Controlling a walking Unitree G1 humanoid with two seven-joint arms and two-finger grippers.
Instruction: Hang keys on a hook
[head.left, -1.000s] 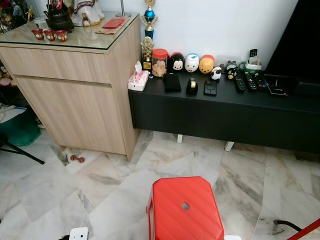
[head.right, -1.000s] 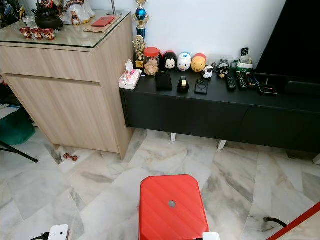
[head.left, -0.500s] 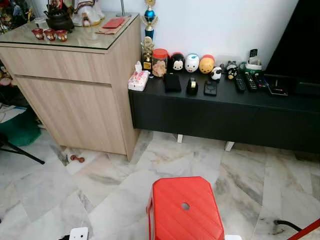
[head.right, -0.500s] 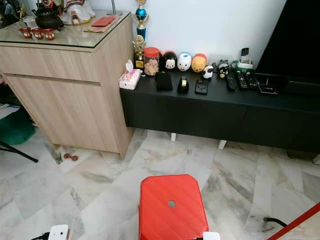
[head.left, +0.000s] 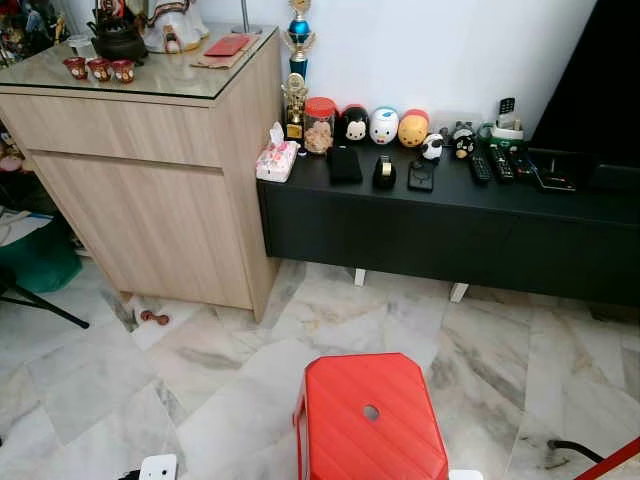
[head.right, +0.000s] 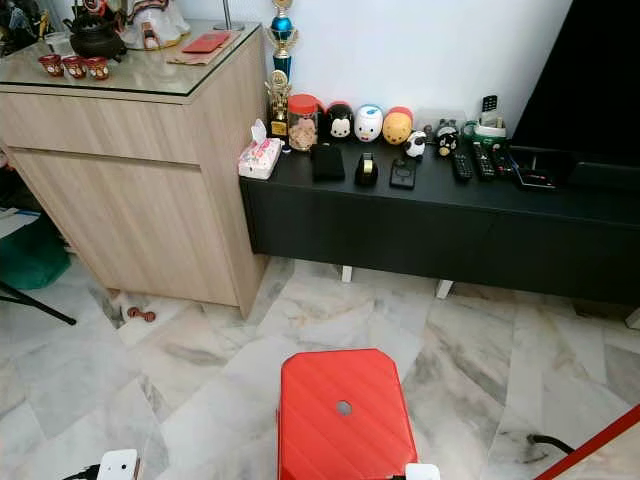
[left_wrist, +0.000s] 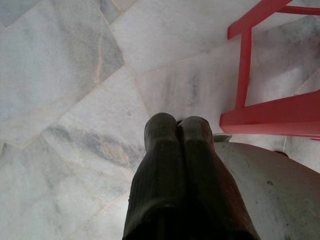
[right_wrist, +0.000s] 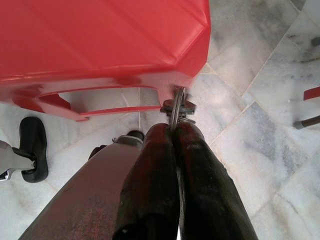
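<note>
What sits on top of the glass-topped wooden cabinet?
On the wooden cabinet: three small red cups, a dark teapot, a red packet and a figurine, cropped by the frame edge.

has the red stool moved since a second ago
No. The red stool sits on the same marble tiles, at the same spot below the black cabinet; there is no shift from the earliest picture.

Metal keys (right_wrist: 177, 106) w/ ring, edge-on, pinched between black jaws.
</note>
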